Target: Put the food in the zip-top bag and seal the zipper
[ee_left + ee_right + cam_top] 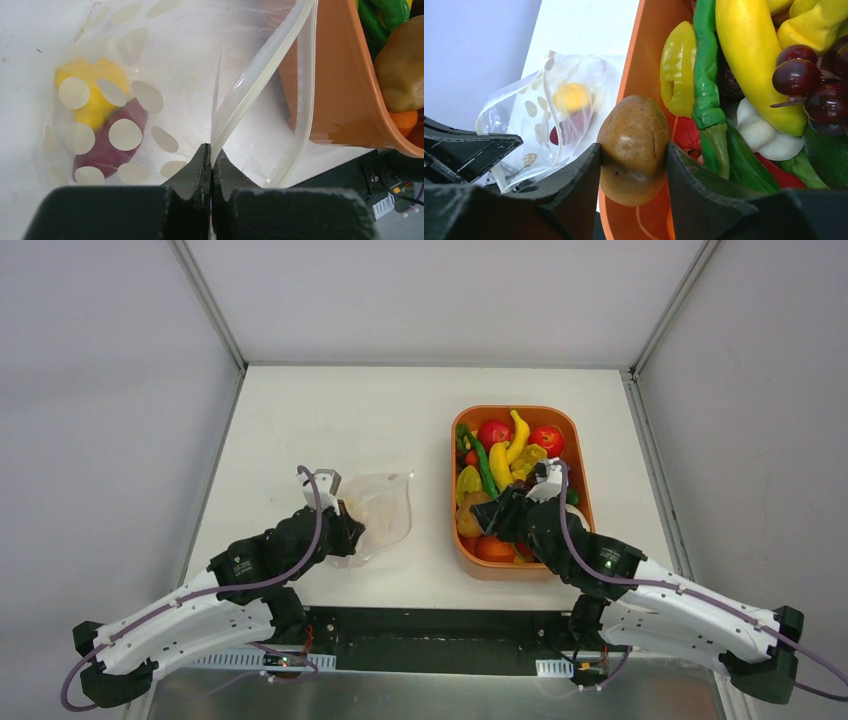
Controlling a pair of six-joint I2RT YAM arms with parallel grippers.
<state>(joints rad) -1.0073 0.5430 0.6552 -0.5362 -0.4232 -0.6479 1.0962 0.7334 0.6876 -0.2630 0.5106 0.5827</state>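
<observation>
Pinching the zipper [260, 70]: left fingers [211, 161] are fully closed on one lip of the zip-top bag [165, 45], partway along the strip. From the pinch the strip's long axis runs ahead and to the right, toward the orange tray [340, 100]. The second lip splits off at the far end and swings further right, so the mouth is open and faces the tray. The bag lies flat on the white surface [330, 420], its body ahead-left of the left fingers. Inside it are a yellow piece [95, 95] and a purple-red piece [105, 150], touching each other.

Right fingers [488, 518] are about half open and clamped on a brown potato [634, 135], one finger on each flank. The potato's long axis runs roughly along the fingers, its top tipped slightly right; the grip is across its short axis. It sits at the tray's left wall, near corner. Can't tell if it's off the tray floor.

Right of the right fingers, in the tray: green pepper [706, 90] and yellow banana [749, 55], both lying lengthwise away from the fingertips, and purple grapes [809, 85] further right. The bag is ahead-left of these fingers, just beside the tray wall.
</observation>
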